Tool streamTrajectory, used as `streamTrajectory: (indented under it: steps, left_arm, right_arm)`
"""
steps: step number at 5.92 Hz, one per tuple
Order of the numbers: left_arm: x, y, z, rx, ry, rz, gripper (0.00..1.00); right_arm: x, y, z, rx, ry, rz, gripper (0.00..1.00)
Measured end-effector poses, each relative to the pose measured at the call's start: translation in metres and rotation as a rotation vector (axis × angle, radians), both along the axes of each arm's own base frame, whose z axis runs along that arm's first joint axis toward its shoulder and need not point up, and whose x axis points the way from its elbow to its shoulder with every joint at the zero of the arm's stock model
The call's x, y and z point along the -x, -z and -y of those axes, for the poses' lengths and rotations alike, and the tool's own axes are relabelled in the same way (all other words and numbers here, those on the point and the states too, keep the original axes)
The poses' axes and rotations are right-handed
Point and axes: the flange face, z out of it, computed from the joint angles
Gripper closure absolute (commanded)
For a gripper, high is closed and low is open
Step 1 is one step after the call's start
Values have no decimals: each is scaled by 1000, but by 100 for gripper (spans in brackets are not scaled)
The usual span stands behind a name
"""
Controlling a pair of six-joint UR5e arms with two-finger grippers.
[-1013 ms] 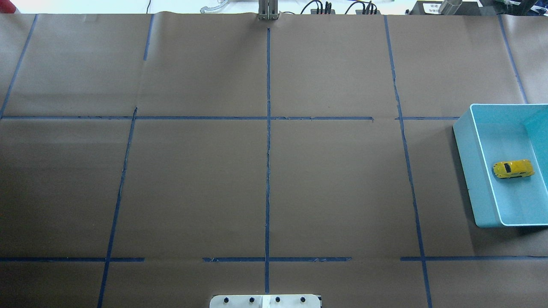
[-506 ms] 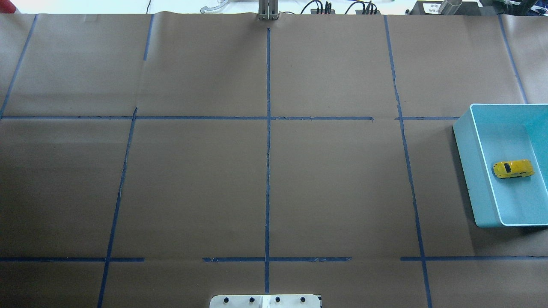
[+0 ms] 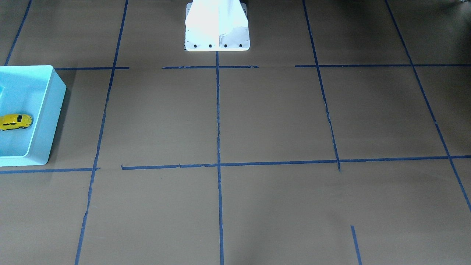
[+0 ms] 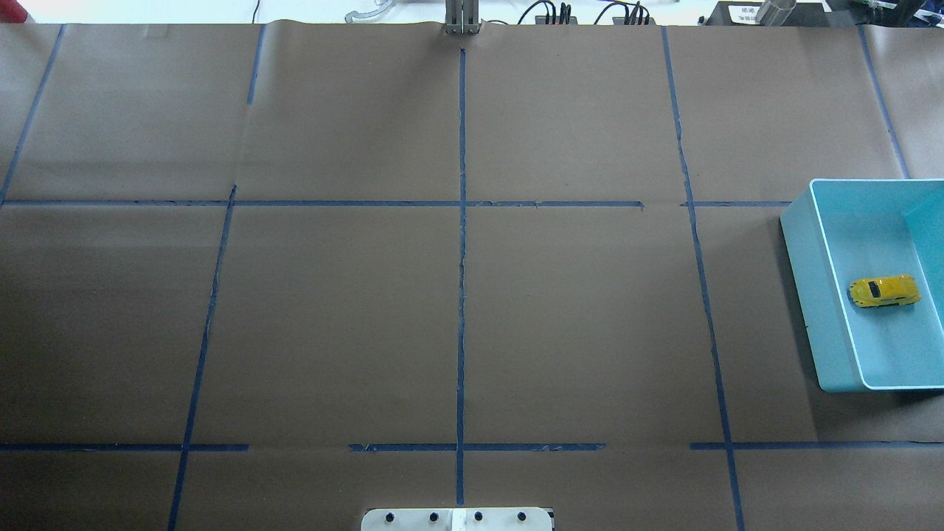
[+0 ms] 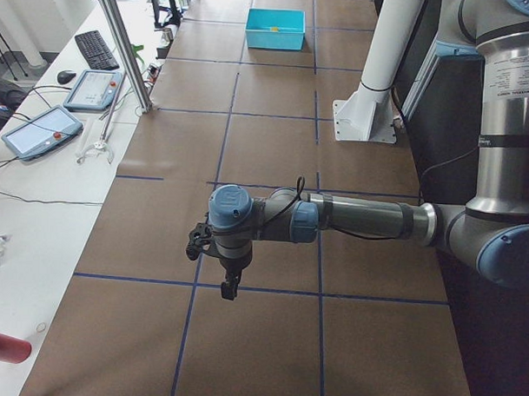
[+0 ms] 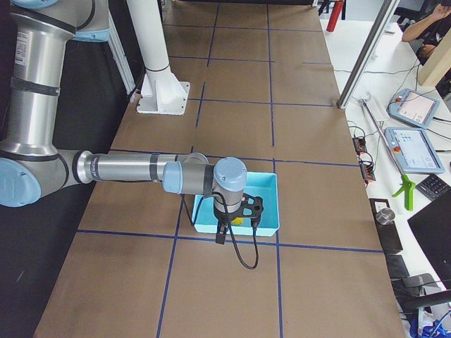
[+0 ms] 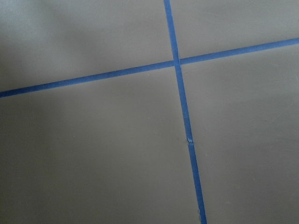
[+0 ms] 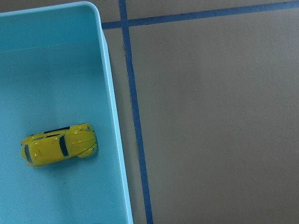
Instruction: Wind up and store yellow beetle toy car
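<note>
Seen from across the table, the yellow beetle toy car sits inside the light-blue bin, on brown paper gridded with blue tape.

From overhead the car lies crosswise on its wheels, one end near the bin's inner wall.

From the left end, the left gripper hangs over bare paper. I cannot tell whether its fingers are apart.

From the right end, the right gripper hangs above the bin, and its spread is equally unclear.

The right wrist camera shows the car's bonnet aimed at that wall.
</note>
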Motion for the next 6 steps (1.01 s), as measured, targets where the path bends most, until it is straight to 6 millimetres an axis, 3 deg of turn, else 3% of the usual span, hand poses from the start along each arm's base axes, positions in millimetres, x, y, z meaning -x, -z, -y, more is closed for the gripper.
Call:
streamTrajectory:
  steps: [6]
  left_arm:
    - [-1, -7, 0, 18, 4, -2, 0]
  right_arm:
    - [-2, 9, 2, -20, -2, -1, 0]
